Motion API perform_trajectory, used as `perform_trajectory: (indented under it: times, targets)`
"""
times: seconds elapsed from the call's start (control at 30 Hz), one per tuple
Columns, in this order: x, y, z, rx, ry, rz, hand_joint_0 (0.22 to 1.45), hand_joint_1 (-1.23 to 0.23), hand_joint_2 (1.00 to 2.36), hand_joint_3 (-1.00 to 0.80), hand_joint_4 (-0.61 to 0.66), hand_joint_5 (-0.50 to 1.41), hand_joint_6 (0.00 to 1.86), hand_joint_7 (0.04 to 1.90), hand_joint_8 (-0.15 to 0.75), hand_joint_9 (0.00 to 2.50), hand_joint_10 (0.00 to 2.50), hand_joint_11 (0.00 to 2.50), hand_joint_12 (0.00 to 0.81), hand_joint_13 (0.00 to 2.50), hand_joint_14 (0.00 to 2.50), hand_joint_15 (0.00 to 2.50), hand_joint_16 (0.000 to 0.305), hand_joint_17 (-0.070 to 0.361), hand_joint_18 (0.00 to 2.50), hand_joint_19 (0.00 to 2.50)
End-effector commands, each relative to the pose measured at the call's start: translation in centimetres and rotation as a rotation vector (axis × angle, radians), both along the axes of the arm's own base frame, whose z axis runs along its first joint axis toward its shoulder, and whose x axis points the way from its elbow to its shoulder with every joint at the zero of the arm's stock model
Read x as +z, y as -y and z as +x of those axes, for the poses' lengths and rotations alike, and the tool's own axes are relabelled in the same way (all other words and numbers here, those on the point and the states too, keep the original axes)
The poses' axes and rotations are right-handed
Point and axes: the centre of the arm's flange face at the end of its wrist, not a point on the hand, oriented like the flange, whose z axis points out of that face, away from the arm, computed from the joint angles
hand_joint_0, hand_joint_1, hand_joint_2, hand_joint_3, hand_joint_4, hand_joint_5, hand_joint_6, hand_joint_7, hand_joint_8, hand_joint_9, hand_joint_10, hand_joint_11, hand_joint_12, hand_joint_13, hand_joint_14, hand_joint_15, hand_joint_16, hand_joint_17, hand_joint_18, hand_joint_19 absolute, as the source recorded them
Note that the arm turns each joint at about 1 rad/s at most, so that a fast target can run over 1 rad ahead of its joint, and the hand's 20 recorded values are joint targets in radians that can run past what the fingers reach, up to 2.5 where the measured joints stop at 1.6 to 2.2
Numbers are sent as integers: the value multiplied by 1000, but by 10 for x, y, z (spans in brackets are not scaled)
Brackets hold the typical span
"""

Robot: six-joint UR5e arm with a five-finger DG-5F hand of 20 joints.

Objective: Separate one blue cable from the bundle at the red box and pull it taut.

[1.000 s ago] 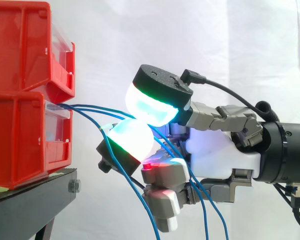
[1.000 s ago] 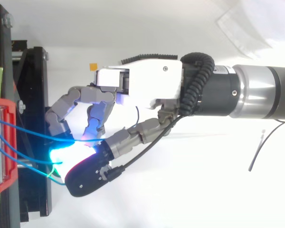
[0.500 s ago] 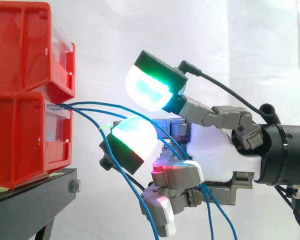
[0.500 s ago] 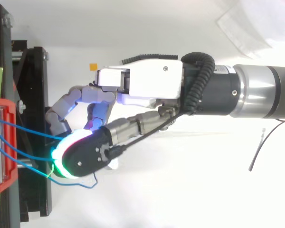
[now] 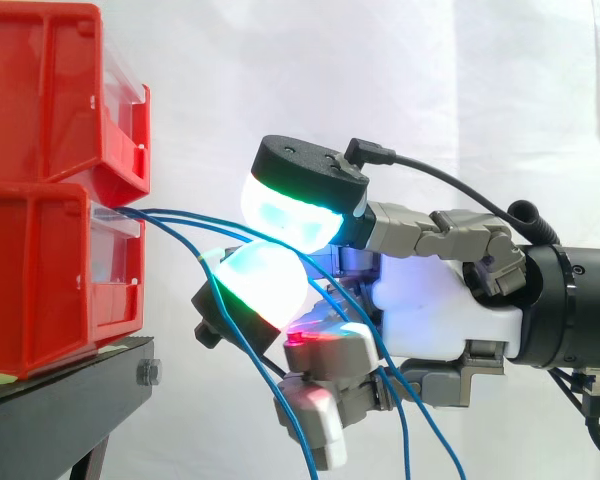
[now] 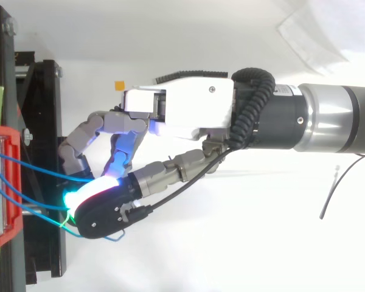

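Blue cable [image 5: 180, 212] leaves the front of the lower red box [image 5: 50, 270] with the rest of the bundle [image 6: 21, 201] and runs roughly level away from the box. Its long axis points straight at the robot hand [image 5: 440, 310], which reaches toward the box front from the opposite side. Two glowing fingertips [image 5: 285, 205], one above the other just off the box front, are pressed together on this cable and pinch it, while the other fingers curl lower down among the bundle's loose strands, which sag below the level of the box's base.
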Motion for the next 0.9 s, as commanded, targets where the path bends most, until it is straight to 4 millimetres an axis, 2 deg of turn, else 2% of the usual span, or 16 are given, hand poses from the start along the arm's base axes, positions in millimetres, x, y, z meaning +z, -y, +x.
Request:
perform_trajectory:
  times: [0.0,0.13,0.4,0.53,0.6,0.63,0.67,0.77,0.87]
  targets:
    - [0,-1,0,3,-2,0,631,-863,1017,-211,6,-179,870,1076,252,1067,27,1187,372,922,29,827,57,128,685,914]
    - [0,0,0,2,0,0,726,-923,1000,-500,-1,-183,887,1038,244,1018,26,1158,370,884,27,770,56,127,691,838]
    - [-1,-1,0,0,0,-3,672,-940,1000,-500,16,-161,884,1062,249,1041,28,1174,359,888,30,767,55,123,718,823]
    - [-1,-1,0,2,-2,-3,537,-944,1000,-500,30,-144,878,1084,263,1075,26,1166,370,904,29,770,57,128,733,838]
    - [-1,-1,0,2,-3,-2,488,-873,1000,-500,34,-137,876,1067,282,1110,24,1165,389,921,28,771,60,135,745,854]
    - [-1,-2,0,5,-2,-2,477,-778,1000,-500,27,-134,874,1056,291,1146,24,1167,395,938,28,771,61,137,751,869]
    - [-2,-2,0,5,-3,-2,505,-657,1000,-500,9,-127,859,1067,279,1168,25,1159,384,944,27,776,59,132,733,890]
    - [-2,-2,-1,5,-6,-2,578,-490,1000,-500,-22,-119,826,1092,264,1210,28,1158,367,963,30,792,54,121,713,933]
    - [-2,-2,-1,5,-8,-1,601,-463,1000,-494,-11,-117,812,1096,254,1216,28,1138,364,970,29,800,53,120,710,950]
